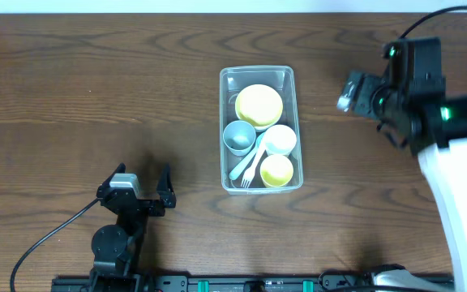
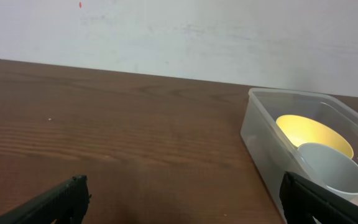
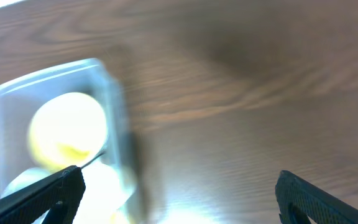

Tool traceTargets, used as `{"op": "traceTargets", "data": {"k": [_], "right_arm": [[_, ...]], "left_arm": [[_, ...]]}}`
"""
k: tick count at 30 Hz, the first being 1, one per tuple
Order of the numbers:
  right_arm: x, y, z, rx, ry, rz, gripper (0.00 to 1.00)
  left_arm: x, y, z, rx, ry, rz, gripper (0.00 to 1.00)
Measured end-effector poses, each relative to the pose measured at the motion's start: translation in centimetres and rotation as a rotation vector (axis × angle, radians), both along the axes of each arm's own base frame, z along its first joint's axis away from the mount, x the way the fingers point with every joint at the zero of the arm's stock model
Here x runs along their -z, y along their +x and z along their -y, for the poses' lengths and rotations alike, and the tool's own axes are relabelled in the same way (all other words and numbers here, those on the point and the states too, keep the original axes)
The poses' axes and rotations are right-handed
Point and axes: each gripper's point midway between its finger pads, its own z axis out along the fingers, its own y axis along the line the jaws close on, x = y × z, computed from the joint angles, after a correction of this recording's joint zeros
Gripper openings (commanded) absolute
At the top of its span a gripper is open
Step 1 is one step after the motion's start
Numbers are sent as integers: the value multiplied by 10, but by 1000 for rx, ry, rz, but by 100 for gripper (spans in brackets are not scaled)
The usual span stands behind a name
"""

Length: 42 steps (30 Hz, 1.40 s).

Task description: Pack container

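Left gripper (image 1: pixel 136 188): held well above the table (image 1: pixel 71 97) near the front edge, fingers spread wide, gripping nothing.
Container (image 1: pixel 224 122): sitting mid-table, its long side running front to back, well apart from both grippers.
Container front: a yellow cup (image 1: pixel 276 170) is sitting beside pale utensils (image 1: pixel 250 162) that are leaning toward the middle.
Container middle: a grey cup (image 1: pixel 239 136) and a white cup (image 1: pixel 280 139) are standing side by side.
Container back: a yellow bowl (image 1: pixel 259 104) is filling the far end.
Right gripper (image 1: pixel 352 89): hovering right of the container's far end, fingers parted, carrying nothing; its wrist view is blurring.
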Motion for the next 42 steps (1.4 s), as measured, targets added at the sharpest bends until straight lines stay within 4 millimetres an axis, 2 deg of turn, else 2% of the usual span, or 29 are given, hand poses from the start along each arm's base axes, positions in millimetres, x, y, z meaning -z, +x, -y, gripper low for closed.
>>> {"op": "traceTargets", "data": {"k": [3,8,10,12,14,17,21,27,31,37,39,42], "right_arm": [[-37,-25,-14,-55,21,110,99],[-85,-53,0,-28,39,308,99],[-92,-61,7,-7,43,379,99],[-91,-70,14,14,45,433,99],[-78,-80,19,26,43,449,99],[-48,-100,23,27,42,446,99],[-37,-109,26,32,66,567,99],[-33,-111,30,45,104,820,99],[-11,-106,29,21,89,910,99],[40,-103,26,-10,69,923,99],[52,-104,28,-9,65,923,99],[61,-107,29,-7,59,941,99]], "left_arm": [[0,0,0,0,2,0,98],[0,0,0,0,2,0,98],[0,0,0,1,2,0,98],[0,0,0,1,2,0,98],[0,0,0,1,2,0,98],[0,0,0,1,2,0,98],[0,0,0,0,3,0,98],[0,0,0,1,2,0,98],[0,0,0,0,2,0,98],[0,0,0,0,2,0,98],[0,0,0,1,3,0,98],[0,0,0,0,2,0,98]]}}
